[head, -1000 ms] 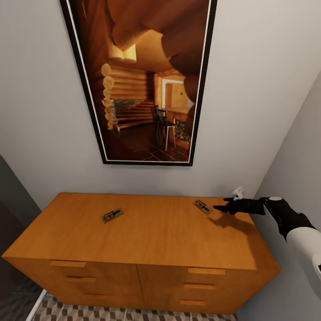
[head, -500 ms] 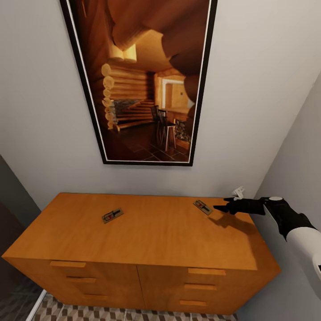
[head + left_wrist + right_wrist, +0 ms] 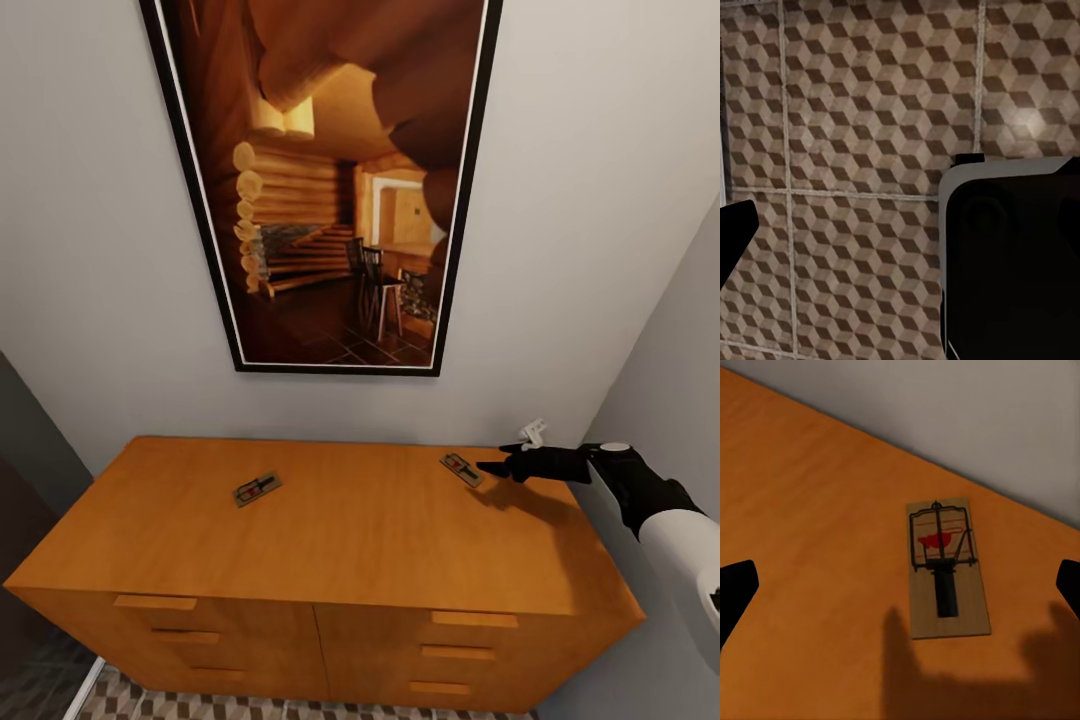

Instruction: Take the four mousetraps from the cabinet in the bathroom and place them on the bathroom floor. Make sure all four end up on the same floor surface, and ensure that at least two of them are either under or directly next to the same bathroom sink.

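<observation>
Two mousetraps lie flat on the orange-brown cabinet [image 3: 340,550]. One mousetrap [image 3: 257,489] rests left of the middle. The other mousetrap [image 3: 461,468] sits near the back right corner, and in the right wrist view this mousetrap [image 3: 943,566] shows its red mark and dark metal bar. My right gripper [image 3: 495,458] hovers just right of it, low over the top, open, with nothing between its fingers [image 3: 735,592]. The left gripper [image 3: 900,225] hangs open over the cube-patterned bathroom floor [image 3: 855,112].
A large framed picture [image 3: 330,180] hangs on the wall behind the cabinet. A small white fitting [image 3: 533,432] sits on the right gripper. A grey side wall [image 3: 680,380] stands close on the right. My own white and black body [image 3: 1012,255] shows beside the left gripper.
The whole head view has shifted slightly, so the camera moved. The right gripper stays beside the right mousetrap; both mousetraps lie where they were.
</observation>
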You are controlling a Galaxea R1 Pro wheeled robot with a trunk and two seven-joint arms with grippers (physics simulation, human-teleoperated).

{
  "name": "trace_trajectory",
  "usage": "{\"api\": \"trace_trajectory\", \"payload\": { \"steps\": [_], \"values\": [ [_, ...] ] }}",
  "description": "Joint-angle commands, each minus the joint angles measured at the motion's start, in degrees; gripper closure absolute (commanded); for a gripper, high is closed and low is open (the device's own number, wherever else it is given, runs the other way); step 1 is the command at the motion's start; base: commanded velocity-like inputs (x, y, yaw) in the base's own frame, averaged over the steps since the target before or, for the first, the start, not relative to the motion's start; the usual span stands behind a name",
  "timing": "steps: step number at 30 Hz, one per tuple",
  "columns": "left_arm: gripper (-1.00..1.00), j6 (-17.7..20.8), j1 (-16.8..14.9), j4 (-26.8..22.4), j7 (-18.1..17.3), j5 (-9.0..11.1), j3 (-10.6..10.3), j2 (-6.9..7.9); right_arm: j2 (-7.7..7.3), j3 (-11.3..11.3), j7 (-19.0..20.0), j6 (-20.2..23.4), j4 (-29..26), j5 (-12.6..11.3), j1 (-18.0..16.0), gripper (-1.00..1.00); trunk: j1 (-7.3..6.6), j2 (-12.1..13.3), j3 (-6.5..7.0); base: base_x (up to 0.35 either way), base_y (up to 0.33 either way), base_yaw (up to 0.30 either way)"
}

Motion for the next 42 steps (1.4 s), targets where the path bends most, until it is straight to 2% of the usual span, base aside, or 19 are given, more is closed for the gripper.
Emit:
{"api": "trace_trajectory", "payload": {
  "steps": [1,17,42],
  "values": [
    [-1.0,-0.42,-0.1,0.26,0.02,0.59,-0.5,-0.05,-0.01,0.14,0.14,0.47,-0.02,-0.03,-0.04,-1.0,0.04,-0.12,-0.12,0.006,0.006,0.0],
    [-1.0,-0.42,0.05,0.26,-0.02,0.59,-0.5,-0.04,0.81,0.12,0.13,0.39,1.32,0.05,0.01,-1.0,0.04,-0.12,-0.12,0.001,0.001,0.0],
    [-1.0,-0.42,0.2,0.26,-0.03,0.59,-0.5,-0.04,-0.28,-0.09,0.22,-1.39,1.37,0.14,0.0,-1.0,0.04,-0.12,-0.12,0.0,0.0,0.0]
  ]
}}
